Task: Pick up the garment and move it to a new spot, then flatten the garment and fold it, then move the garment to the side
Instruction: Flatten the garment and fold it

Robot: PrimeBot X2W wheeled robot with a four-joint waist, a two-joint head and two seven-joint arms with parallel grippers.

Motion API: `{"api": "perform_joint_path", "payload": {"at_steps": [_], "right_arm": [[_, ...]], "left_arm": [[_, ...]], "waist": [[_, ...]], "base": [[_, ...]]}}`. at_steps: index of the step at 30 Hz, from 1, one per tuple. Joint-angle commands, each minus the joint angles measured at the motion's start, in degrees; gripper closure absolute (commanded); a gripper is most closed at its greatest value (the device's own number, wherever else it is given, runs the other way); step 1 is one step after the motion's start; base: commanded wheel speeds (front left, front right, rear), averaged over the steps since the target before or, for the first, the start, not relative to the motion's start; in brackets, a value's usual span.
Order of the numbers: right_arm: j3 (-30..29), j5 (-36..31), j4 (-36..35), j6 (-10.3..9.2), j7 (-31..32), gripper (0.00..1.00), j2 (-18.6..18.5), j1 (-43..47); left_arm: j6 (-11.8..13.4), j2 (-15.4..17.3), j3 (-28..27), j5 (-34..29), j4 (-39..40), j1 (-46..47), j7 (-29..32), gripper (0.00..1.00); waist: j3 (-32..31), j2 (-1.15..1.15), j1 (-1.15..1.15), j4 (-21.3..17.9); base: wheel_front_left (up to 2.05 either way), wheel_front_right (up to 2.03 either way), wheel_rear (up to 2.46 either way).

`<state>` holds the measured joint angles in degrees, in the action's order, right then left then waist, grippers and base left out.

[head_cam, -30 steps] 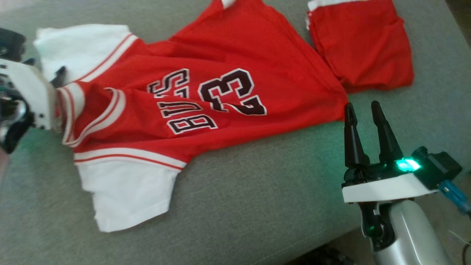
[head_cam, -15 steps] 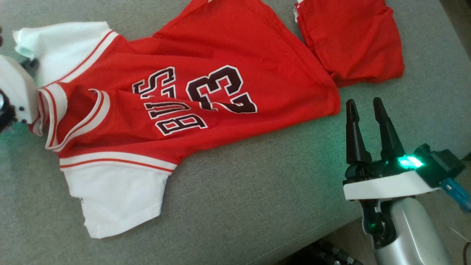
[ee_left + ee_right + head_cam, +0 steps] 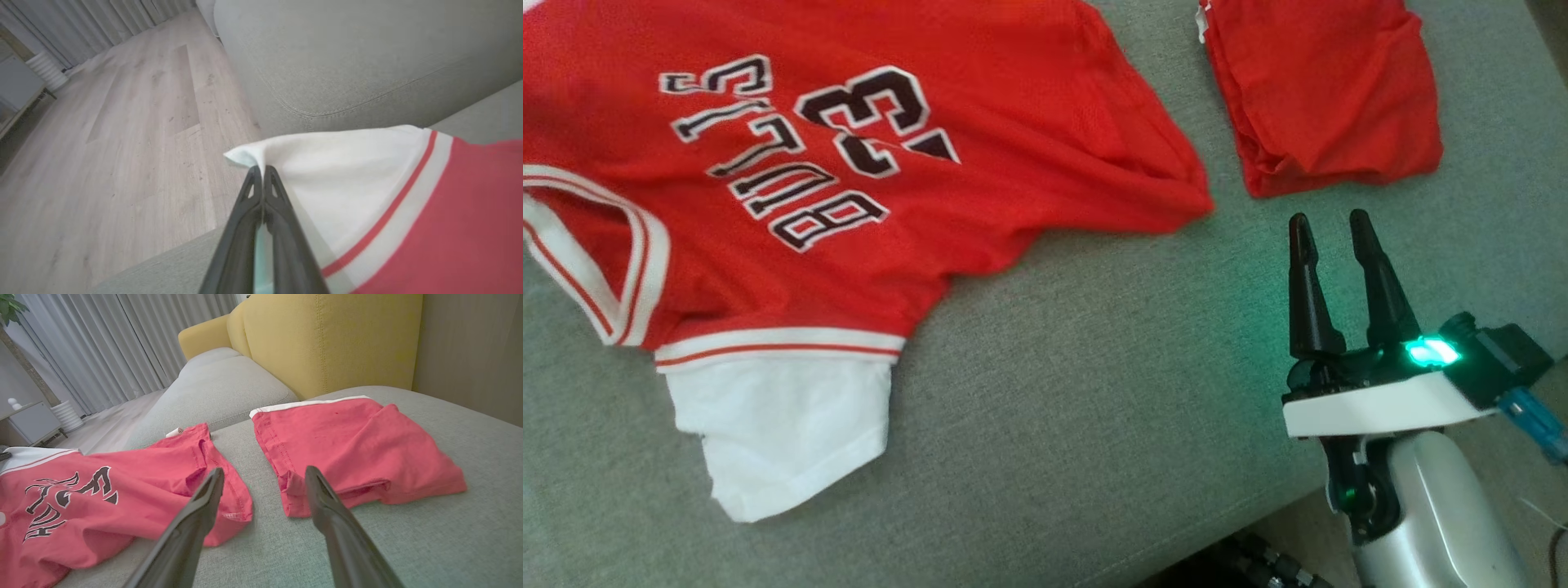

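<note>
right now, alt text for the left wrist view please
The left gripper is shut on the corner of a white sleeve of a red jersey, in front of a grey sofa. A pale wood floor and curtains lie beyond.

A folded pair of red shorts [image 3: 1327, 90] with a white waistband lay at the far right of the grey sofa [image 3: 1054, 425], a yellow cushion [image 3: 327, 339] rose just behind it, and off to the left pale wooden floor [image 3: 122, 143] ran to grey curtains [image 3: 102, 347] and a low white cabinet [image 3: 30, 424].
</note>
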<state>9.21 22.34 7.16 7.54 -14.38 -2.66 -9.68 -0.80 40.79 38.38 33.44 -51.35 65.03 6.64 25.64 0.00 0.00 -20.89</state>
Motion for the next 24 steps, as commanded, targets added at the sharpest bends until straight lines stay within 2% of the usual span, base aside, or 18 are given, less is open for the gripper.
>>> {"api": "perform_joint_path", "payload": {"at_steps": [1,7,8,9,10,16,19,24], "right_arm": [[1.24,-0.45,-1.46,-0.05,-0.62,0.0,-0.21,-0.71],[1.69,-0.62,-1.25,-0.05,-0.62,0.0,-0.21,-0.9],[1.77,-0.64,-1.23,-0.05,-0.62,0.0,-0.21,-0.94],[1.84,-0.66,-1.22,-0.05,-0.62,0.0,-0.21,-1.0],[1.89,-0.69,-1.21,-0.05,-0.62,0.0,-0.21,-1.06],[1.68,-1.17,-1.41,-0.05,-0.62,0.0,-0.21,-1.37],[0.83,-2.2,-1.47,-0.05,-0.62,0.0,-0.21,-1.78],[-0.89,-4.12,-0.55,-0.05,-0.62,0.0,-0.21,-2.25]], "left_arm": [[0.68,3.37,-2.11,-0.74,0.35,3.21,-0.94,1.0],[2.87,2.55,-1.07,-3.67,-3.6,6.82,-6.38,1.0],[3.6,2.44,-0.9,-4.22,-4.25,7.37,-7.31,0.88],[4.46,2.31,-0.79,-4.74,-4.88,7.91,-8.36,0.23],[5.19,2.07,-0.72,-5.12,-5.46,8.39,-9.41,0.0],[5.05,-0.85,0.13,-5.75,-8.12,9.6,-14.34,0.0],[4.81,-3.97,-0.67,-4.34,-8.54,8.99,-18.55,0.0],[4.24,-8.36,-2.33,-1.96,-5.83,4.82,-21.26,0.0]], "waist": [[0.12,0.0,0.0,0.06],[0.69,0.0,0.0,0.08],[0.78,0.0,0.0,0.07],[0.87,0.0,0.0,0.06],[0.95,0.0,0.0,0.08],[0.62,0.0,0.0,1.63],[-0.91,0.0,0.0,4.42],[-4.08,0.0,0.0,9.45]], "base": [[0.0,0.0,0.0],[0.0,0.0,0.0],[0.0,0.0,0.0],[0.0,0.0,0.0],[0.0,0.0,0.0],[0.0,0.0,0.0],[0.0,0.0,0.0],[0.0,0.0,0.0]]}}
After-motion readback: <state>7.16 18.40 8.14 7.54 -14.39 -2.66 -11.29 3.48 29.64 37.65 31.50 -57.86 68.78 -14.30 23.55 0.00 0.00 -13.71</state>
